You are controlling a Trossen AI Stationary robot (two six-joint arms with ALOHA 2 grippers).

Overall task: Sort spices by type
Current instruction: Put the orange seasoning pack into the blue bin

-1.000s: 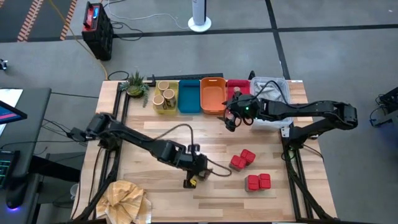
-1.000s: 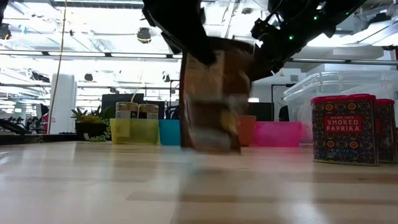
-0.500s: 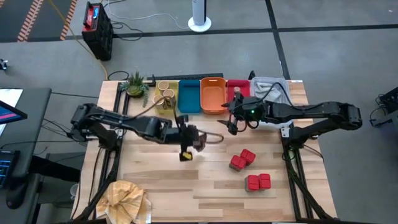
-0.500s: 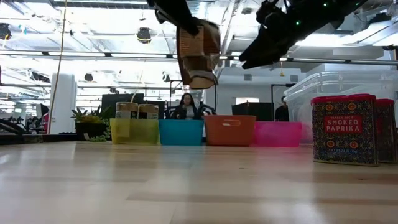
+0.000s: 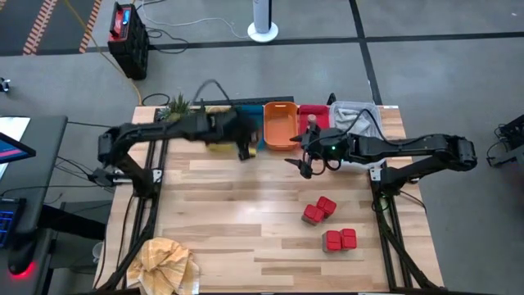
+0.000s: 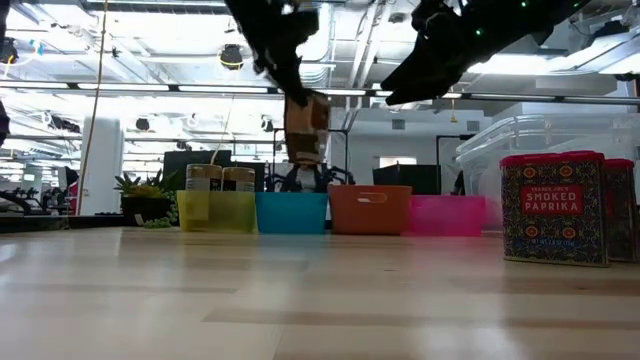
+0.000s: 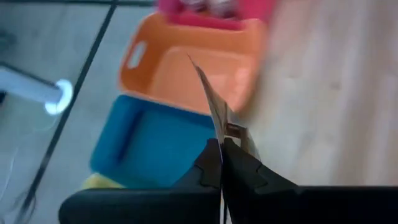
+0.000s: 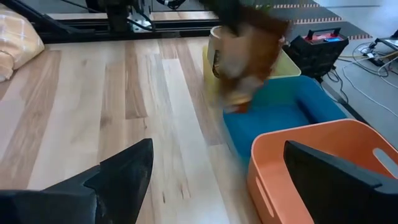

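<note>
A dark-tan packet (image 6: 306, 130) hangs in the air over the near rim of the blue tray (image 6: 291, 212), with my left gripper (image 5: 244, 147) shut on it. The left wrist view shows the packet (image 7: 214, 106) edge-on. Two pairs of red boxy packs (image 5: 319, 211) (image 5: 340, 239) stand on the table's right half; one reads smoked paprika (image 6: 553, 207). Pale round tubs (image 6: 220, 178) sit in the yellow tray (image 6: 215, 210). My right gripper (image 5: 304, 164) hovers open in front of the orange tray (image 5: 280, 124), holding nothing. My left gripper pinches the packet between its two shut fingers (image 7: 239, 171), which lie on its flat faces at the upper end (image 7: 219, 134). The fingers slant down toward the table's right side. The packet hangs below them, roughly upright and clear of table and trays.
Yellow, blue, orange and pink (image 5: 313, 115) trays line the far edge. A clear plastic bin (image 5: 356, 115) stands at the far right, a small plant (image 5: 176, 106) at the far left. A yellowish cloth (image 5: 168, 262) lies at the near left corner.
My left gripper has swung from the table's middle toward the far edge and up, staying shut on the packet. The packet has gone from just above the tabletop to a spot over the blue tray. My right gripper has barely moved.
</note>
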